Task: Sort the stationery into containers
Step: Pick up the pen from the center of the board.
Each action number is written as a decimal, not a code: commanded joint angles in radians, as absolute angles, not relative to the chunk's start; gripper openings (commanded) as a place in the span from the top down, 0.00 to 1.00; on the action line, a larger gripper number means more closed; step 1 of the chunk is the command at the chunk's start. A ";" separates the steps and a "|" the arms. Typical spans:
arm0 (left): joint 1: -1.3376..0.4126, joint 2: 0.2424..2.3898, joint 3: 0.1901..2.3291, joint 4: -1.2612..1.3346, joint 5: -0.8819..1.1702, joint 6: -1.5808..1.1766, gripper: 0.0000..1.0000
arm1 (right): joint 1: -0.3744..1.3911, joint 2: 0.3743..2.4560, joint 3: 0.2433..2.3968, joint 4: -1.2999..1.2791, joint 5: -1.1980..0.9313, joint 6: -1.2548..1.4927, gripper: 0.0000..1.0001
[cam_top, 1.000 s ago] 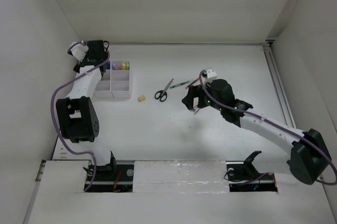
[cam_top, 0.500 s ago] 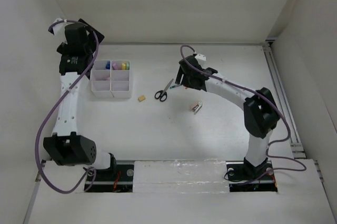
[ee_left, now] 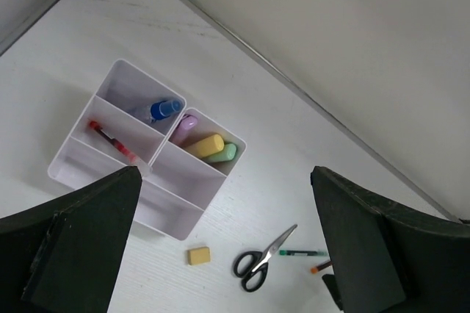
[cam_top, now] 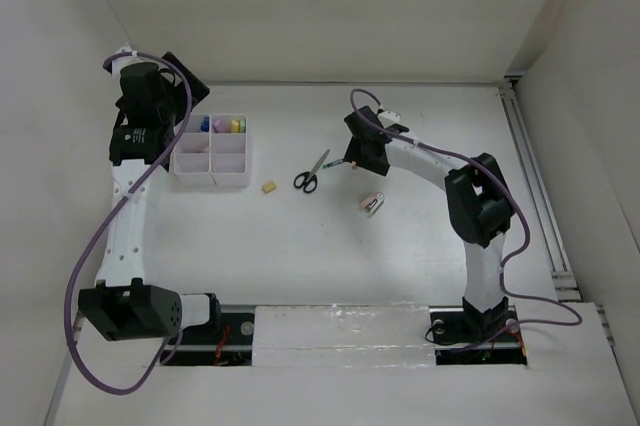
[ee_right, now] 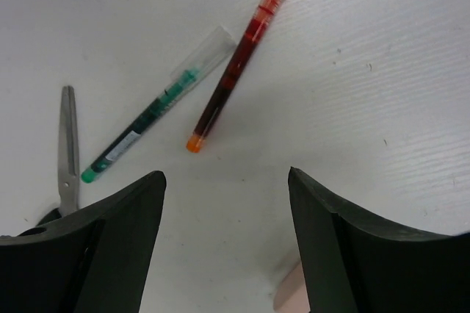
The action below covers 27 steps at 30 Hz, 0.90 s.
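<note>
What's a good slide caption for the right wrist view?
Open right gripper above a green pen and a red-orange pen on the white table, scissors blade at left.

Four markers (ee_left: 204,145), three pens (ee_right: 150,126), one scissors (ee_left: 263,254), one eraser (ee_left: 199,256)

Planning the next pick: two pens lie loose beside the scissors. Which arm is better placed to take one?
Right. The right gripper hovers open close above the orange pen and green pen; the left gripper is away by the tray.

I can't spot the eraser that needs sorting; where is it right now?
In the top view, the eraser lies loose left of centre, between the white tray and the scissors.
</note>
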<state>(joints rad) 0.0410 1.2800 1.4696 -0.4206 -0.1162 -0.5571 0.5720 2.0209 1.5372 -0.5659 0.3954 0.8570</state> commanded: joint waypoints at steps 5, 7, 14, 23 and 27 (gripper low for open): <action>0.044 1.238 1.427 -0.376 -0.075 -0.537 0.00 | 0.522 2.080 1.637 -0.594 0.416 0.881 0.28; 0.044 1.238 1.427 -0.367 -0.066 -0.537 0.00 | 0.522 2.103 1.655 -0.583 0.407 0.881 0.29; 0.044 1.238 1.398 -0.347 -0.008 -0.555 0.00 | 0.512 2.167 1.701 -0.595 0.407 0.900 0.30; 0.044 1.207 1.387 -0.327 0.011 -0.565 0.00 | 0.522 2.241 1.764 -0.693 0.446 0.934 0.38; 0.044 1.207 1.387 -0.327 0.011 -0.565 0.00 | 0.522 2.284 1.793 -0.762 0.456 0.934 0.51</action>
